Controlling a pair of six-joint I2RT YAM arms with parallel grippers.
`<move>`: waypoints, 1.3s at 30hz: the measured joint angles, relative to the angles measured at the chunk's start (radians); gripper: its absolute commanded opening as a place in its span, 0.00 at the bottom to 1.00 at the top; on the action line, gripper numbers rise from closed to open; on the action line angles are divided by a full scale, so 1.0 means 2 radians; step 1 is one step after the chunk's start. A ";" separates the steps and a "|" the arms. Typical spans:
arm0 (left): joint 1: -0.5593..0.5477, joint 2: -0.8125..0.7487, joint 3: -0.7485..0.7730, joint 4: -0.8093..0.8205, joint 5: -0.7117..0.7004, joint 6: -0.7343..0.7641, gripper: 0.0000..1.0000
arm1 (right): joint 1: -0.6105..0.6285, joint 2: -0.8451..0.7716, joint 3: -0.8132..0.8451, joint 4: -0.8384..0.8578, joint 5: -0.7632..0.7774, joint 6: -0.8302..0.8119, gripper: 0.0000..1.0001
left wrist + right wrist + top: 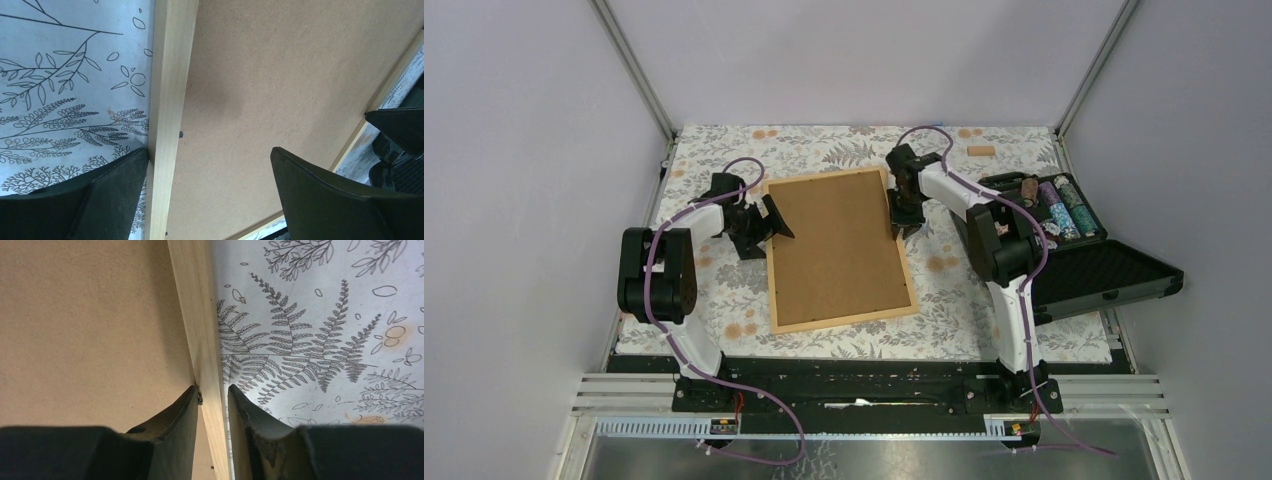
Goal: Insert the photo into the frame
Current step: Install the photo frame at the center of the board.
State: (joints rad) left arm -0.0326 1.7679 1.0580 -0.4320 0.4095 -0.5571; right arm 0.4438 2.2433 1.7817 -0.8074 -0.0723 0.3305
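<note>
The frame (844, 320) lies face down on the patterned cloth, its light wood rails around a brown backing board (837, 248). The photo is hidden. My left gripper (767, 232) is open and straddles the frame's left rail (170, 100); one finger is outside on the cloth and the other over the board (280, 65), with the gripper (210, 152) holding nothing. My right gripper (902, 225) is shut on the frame's right rail (197, 315); its gripper (212, 389) has one finger on the board (85, 325) side, beside a small metal tab, and one on the outer side.
An open black case (1114, 275) with several rolls inside stands at the right, close to my right arm. A small wooden block (981, 151) lies at the back right. Walls enclose the table on three sides.
</note>
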 measured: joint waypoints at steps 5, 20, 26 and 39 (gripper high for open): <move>0.000 0.000 0.000 0.000 0.000 0.000 0.98 | 0.012 0.001 0.001 -0.001 0.027 0.010 0.35; 0.000 -0.002 -0.002 0.001 0.000 0.001 0.98 | 0.027 0.005 0.006 0.004 0.031 0.017 0.54; 0.000 -0.004 -0.003 0.004 0.002 0.004 0.99 | 0.017 -0.043 -0.080 0.080 -0.019 0.019 0.50; -0.001 -0.006 -0.003 0.001 0.008 0.020 0.99 | 0.057 -0.236 -0.341 0.151 -0.101 0.103 0.58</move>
State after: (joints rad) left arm -0.0349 1.7550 1.0515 -0.4297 0.4255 -0.5167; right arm 0.5587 1.7710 1.0988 -0.5056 -0.2745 0.5373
